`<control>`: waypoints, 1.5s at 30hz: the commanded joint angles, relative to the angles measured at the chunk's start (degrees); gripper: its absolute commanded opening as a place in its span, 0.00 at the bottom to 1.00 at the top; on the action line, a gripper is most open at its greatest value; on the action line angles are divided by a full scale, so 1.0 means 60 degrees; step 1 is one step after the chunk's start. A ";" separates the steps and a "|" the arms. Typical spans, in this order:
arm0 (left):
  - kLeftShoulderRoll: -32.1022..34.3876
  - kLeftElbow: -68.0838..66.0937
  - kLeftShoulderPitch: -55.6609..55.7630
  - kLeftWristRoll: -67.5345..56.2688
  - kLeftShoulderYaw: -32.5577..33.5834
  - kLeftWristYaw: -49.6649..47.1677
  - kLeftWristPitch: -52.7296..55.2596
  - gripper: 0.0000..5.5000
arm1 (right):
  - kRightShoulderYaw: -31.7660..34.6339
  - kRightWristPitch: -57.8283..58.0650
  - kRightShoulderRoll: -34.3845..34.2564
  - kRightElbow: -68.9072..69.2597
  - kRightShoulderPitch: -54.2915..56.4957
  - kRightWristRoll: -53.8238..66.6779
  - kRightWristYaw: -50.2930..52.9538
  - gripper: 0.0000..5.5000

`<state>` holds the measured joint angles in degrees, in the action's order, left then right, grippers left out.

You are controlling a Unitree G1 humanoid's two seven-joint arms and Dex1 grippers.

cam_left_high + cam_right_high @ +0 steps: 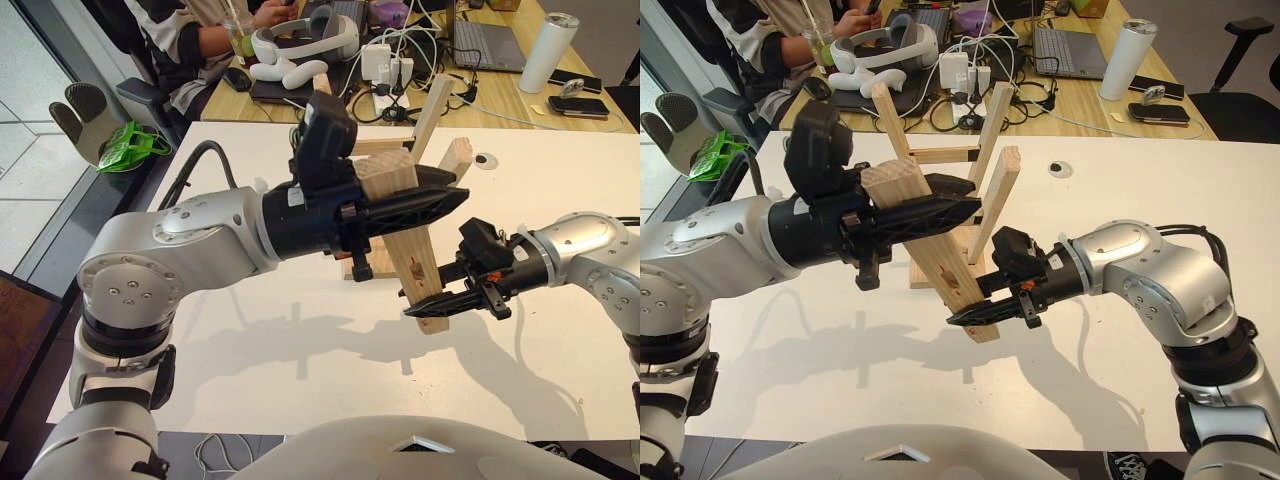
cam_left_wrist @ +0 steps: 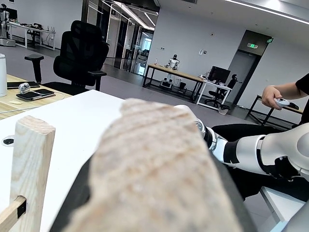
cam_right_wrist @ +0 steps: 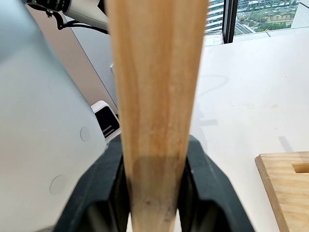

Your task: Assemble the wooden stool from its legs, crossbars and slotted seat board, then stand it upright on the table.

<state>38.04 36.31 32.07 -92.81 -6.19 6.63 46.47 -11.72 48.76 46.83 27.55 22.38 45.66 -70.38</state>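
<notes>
Nearest us, our right gripper (image 1: 430, 298) is clamped on the low end of a leg (image 1: 405, 258), its black fingers pressed flat on the two faces, as the right wrist view confirms. The leg is pale, square-cut softwood with straight grain and a small slot. Its long axis slopes from this low, near end up and away toward our left, where our left gripper (image 1: 430, 198) is closed around the blunt upper end. The leg is thus held by both arms and hangs clear above the matte white table (image 1: 300, 345). Just behind and below the leg, under our left gripper, the seat board (image 3: 280, 193) lies flat on the table. It is a plank of the same wood with a rectangular slot cut in it. We judge that the coming move turns on this relation: the board lies down and beyond the held leg, our left arm is nearer to it, and the leg must tilt until its end faces the slot. Farther back the other legs (image 1: 990, 130) stick up at splayed angles, tied together by a thin crossbar (image 1: 940, 155). Beyond the table stands a cluttered desk (image 1: 500, 85).
</notes>
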 commanded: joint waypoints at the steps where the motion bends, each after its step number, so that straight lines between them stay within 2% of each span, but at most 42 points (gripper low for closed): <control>1: 0.0127 -0.0136 -0.0103 0.0128 0.0130 -0.0195 0.0205 0.18 | 0.0344 -0.0284 -0.0298 -0.0313 0.0424 -0.0489 0.0796 0.18; 2: 0.0150 -0.0125 -0.0118 0.0109 0.0181 -0.0173 0.0213 0.18 | 0.0386 -0.0282 -0.0448 -0.0450 0.0532 -0.0525 0.0962 0.18; 3: 0.0172 -0.0111 -0.0132 0.0095 0.0232 -0.0135 0.0221 0.18 | 0.0444 -0.0311 -0.0609 -0.0586 0.0643 -0.0560 0.1133 0.26; 11: 0.0505 -0.0115 -0.0459 0.0255 0.0853 0.0052 0.0291 0.18 | 0.0658 -0.0277 -0.1083 -0.0762 0.0771 -0.0667 0.1752 0.49; 14: 0.0974 -0.0022 -0.0849 0.0094 0.1498 0.0375 0.0298 0.18 | 0.0841 -0.0245 -0.1168 -0.0839 0.0787 -0.0655 0.2074 0.50; 16: 0.1496 -0.0103 -0.1196 0.0003 0.2257 0.0850 0.0341 0.18 | 0.1325 -0.0111 -0.1457 -0.1138 0.1034 -0.0314 0.2422 0.50; 19: 0.2189 -0.0431 -0.1689 -0.0183 0.3416 0.1458 0.0421 0.18 | 0.2708 0.0527 -0.2087 -0.1748 0.1646 0.1178 0.3265 0.50; 23: 0.2775 -0.1676 -0.2228 0.1067 0.4408 0.1457 0.0332 0.18 | 0.4896 0.0767 -0.3291 -0.2769 0.2955 0.4173 0.5966 0.50; 26: 0.2245 -0.2550 -0.2342 0.2496 0.3903 0.0746 0.0099 0.18 | 0.5514 0.0088 -0.3874 -0.3111 0.3613 0.4500 0.7882 0.50; 29: 0.1582 -0.2220 -0.2492 0.4081 0.3067 -0.0606 0.0160 0.18 | 0.5286 -0.1119 -0.4229 -0.3090 0.3779 0.2684 0.9540 0.50; 31: 0.0962 -0.1820 -0.2504 0.4430 0.2802 -0.1727 0.0336 0.18 | 0.5169 -0.1839 -0.4443 -0.2808 0.3463 0.1481 1.0547 0.50; 33: 0.0358 -0.1512 -0.2526 0.4545 0.2864 -0.2944 0.0482 0.18 | 0.4861 -0.2426 -0.4517 -0.2163 0.2595 0.0007 1.1397 0.50; 37: -0.0692 -0.1156 -0.2415 0.4524 0.3320 -0.5214 0.0597 0.18 | 0.4803 -0.2484 -0.5031 -0.0927 0.0624 -0.1464 1.3023 0.50; 41: -0.1702 -0.0185 -0.2854 0.4820 0.3515 -0.7046 0.0452 0.18 | 0.4278 -0.1833 -0.5967 0.0354 -0.1335 -0.2088 1.4242 0.50; 45: -0.2921 0.0940 -0.3883 0.5016 0.3163 -0.8506 0.0462 0.18 | 0.3815 -0.1279 -0.6912 0.1208 -0.2449 -0.1911 1.4750 0.50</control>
<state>23.12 39.17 10.68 -63.51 13.81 -41.07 49.12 11.84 39.31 7.25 32.49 9.13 33.35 16.82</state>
